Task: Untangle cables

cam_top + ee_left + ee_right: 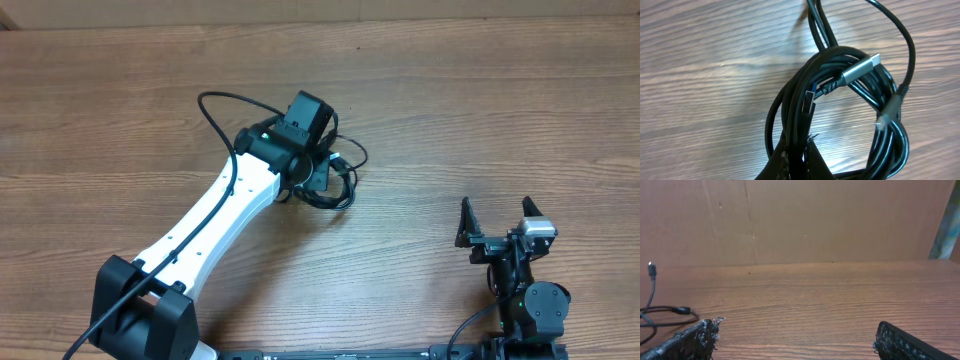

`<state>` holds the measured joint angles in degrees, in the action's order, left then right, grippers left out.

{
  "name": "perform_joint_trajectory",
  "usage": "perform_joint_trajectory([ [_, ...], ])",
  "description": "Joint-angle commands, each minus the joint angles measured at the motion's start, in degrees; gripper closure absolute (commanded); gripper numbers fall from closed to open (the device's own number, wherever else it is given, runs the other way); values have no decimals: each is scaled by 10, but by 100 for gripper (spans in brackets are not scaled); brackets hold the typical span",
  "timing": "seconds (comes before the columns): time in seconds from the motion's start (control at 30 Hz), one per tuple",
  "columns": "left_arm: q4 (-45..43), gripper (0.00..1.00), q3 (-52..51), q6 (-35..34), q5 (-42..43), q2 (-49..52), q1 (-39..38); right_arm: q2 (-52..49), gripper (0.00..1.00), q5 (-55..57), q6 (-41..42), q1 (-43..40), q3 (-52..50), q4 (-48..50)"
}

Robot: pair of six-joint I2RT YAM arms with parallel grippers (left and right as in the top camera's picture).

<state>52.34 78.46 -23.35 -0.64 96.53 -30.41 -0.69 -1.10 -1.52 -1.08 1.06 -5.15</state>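
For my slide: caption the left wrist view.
Tangled black cables above the wooden table, pinched by the left hand.

A wooden table (pixel 480 110) is filling the overhead view, its warm brown grain running from side to side. Soft, even light is falling across it, leaving a pale sheen in places. Behind the far edge, a plain brown wall (pixel 840 220) that looks like cardboard is standing upright, with faint vertical seams. A narrow blurred greenish strip (pixel 946 230) is showing at its right end.

I count two grippers, the left gripper (pixel 799 158) and right gripper (pixel 497 212), one knot of cables (pixel 885 145), and three plugs (pixel 860 69) showing, possibly more buried.
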Motion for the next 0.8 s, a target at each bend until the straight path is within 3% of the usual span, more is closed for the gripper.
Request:
perform_joint_trajectory([
  [0.0, -3, 96, 21, 10, 54, 0, -3, 5, 0, 2, -3, -2, -6, 3],
  [0.27, 1, 96, 20, -16, 79, 0, -4, 5, 0, 2, -3, -2, -6, 3],
  [0.77, 14, 96, 17, -139, 77, 0, -4, 5, 0, 2, -3, -2, -6, 3],
])
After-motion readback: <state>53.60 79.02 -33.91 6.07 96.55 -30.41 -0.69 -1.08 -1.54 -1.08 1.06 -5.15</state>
